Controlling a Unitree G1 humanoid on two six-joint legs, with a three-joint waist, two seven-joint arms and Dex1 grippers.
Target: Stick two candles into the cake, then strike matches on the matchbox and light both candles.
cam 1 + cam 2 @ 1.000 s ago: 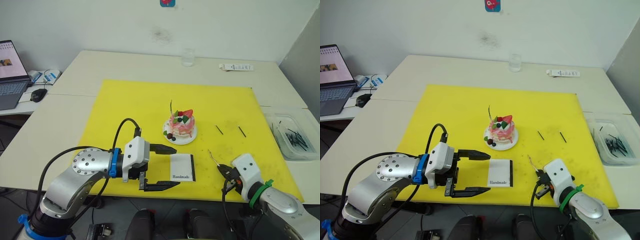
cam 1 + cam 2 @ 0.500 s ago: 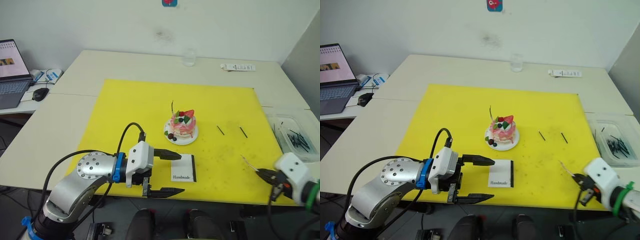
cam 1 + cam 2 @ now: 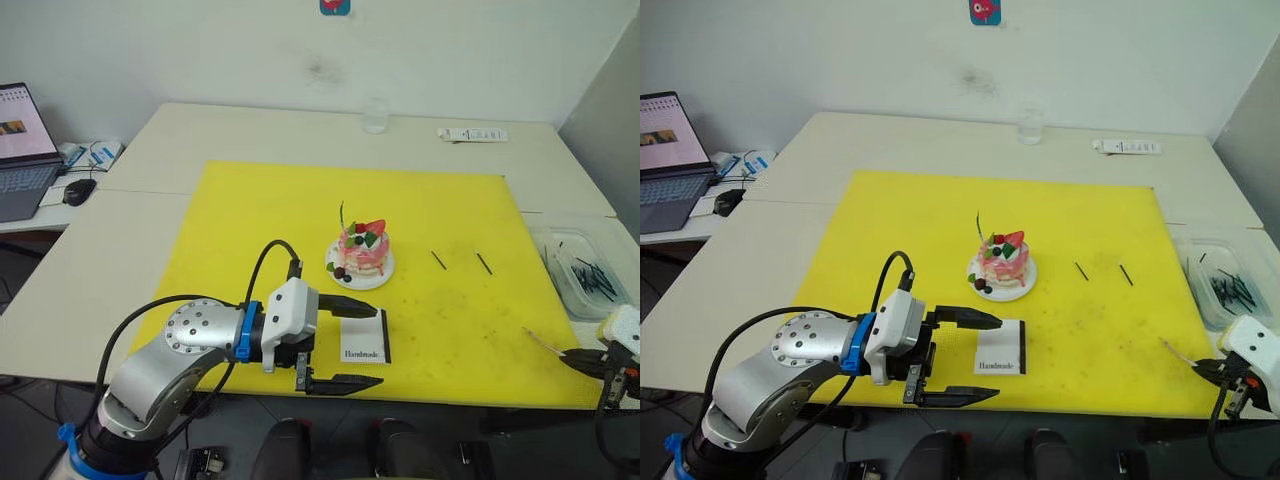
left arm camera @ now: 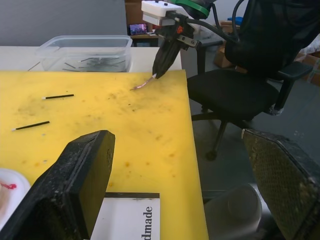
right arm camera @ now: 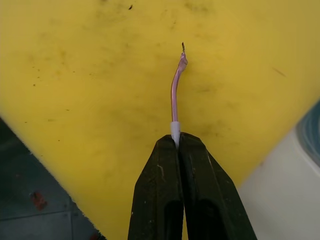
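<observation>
left claw (image 3: 345,340) spread wide above matchbox (image 3: 364,336), ready to pin it for striking | right claw (image 5: 175,142) clamped on pinkish candle (image 5: 174,97) at mat's right edge | cake (image 3: 361,251) mid-mat, one candle (image 3: 341,214) standing in it

Left pincer (image 3: 352,343) spread wide, arm low; right pincer (image 5: 176,141) clamped tight.

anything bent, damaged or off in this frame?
Yes. The candle pinched in the shut right gripper is bent near its tip rather than straight, pinkish with a white base. One candle stands in the cake. The open left gripper hovers above the matchbox.
</observation>
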